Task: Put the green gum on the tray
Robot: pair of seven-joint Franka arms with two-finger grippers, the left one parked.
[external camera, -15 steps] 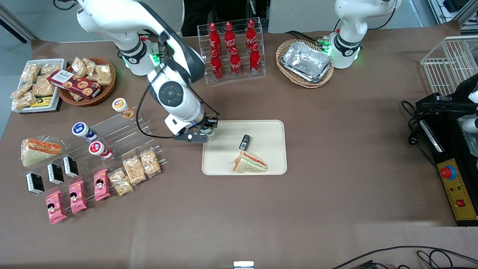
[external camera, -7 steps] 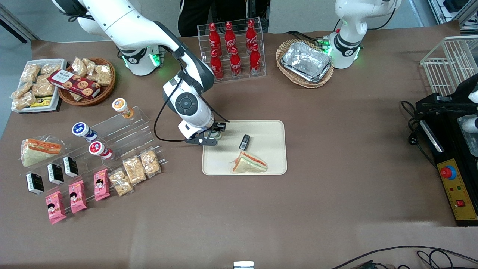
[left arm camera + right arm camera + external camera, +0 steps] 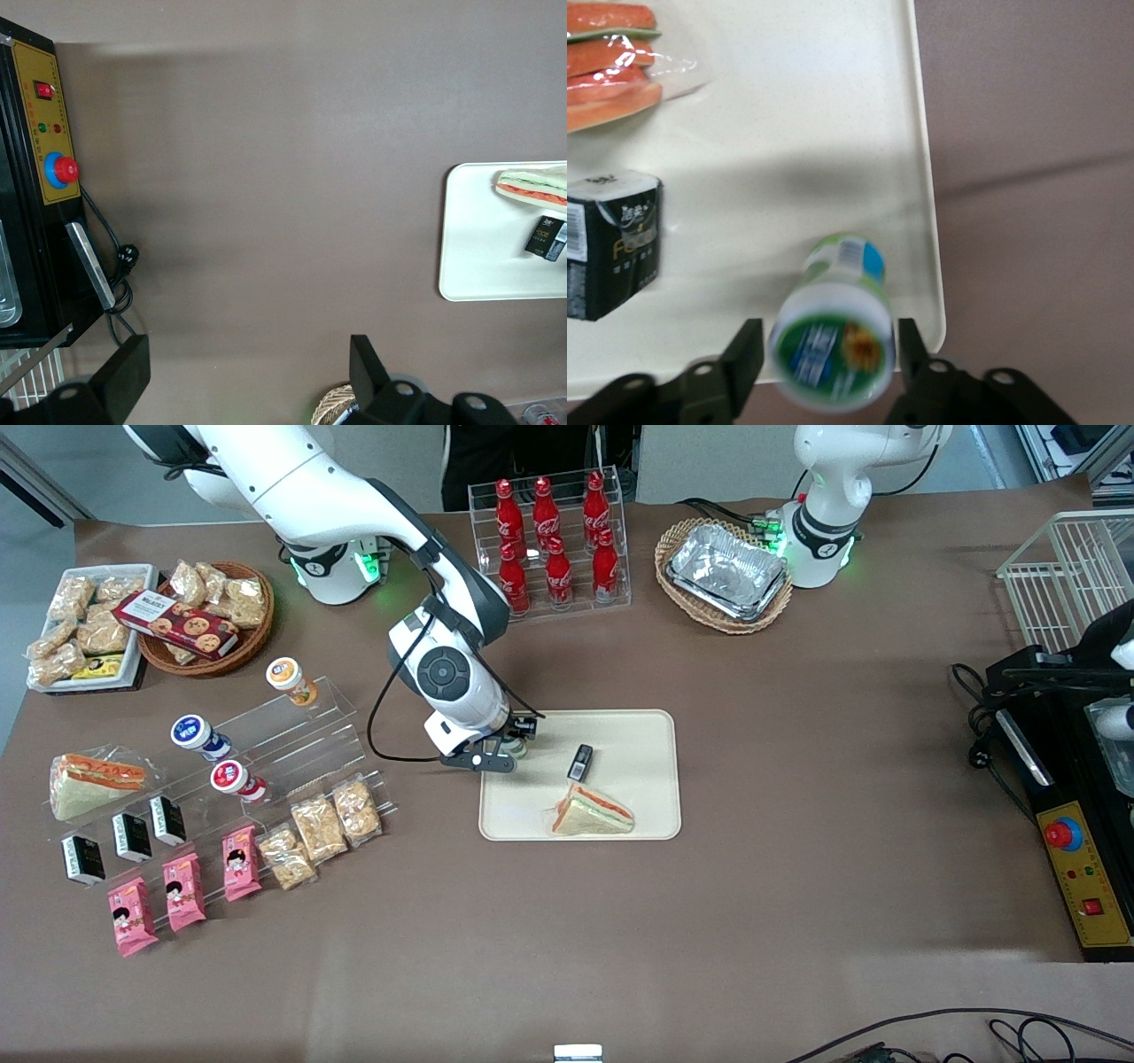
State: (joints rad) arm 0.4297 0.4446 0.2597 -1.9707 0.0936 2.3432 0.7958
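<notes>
The green gum (image 3: 516,748) is a small white canister with a green lid, standing between my gripper's fingers over the tray's corner nearest the working arm. In the right wrist view the gum (image 3: 833,350) shows lid-up and blurred, with a thin gap between it and each finger. My gripper (image 3: 829,356) is open around it, well above the tray; it also shows in the front view (image 3: 513,746). The cream-beige tray (image 3: 620,735) lies mid-table and also shows in the right wrist view (image 3: 815,133).
On the tray lie a wrapped sandwich (image 3: 592,813) and a small black pack (image 3: 580,762), close to the gum. An acrylic stand with orange, blue and red-lidded canisters (image 3: 288,677) and snack packets lies toward the working arm's end. A cola bottle rack (image 3: 554,540) and a foil-pan basket (image 3: 725,576) stand farther from the camera.
The arm lowered the gum over the tray's corner, then stopped. The fingers now stand slightly apart from the gum, which is blurred.
</notes>
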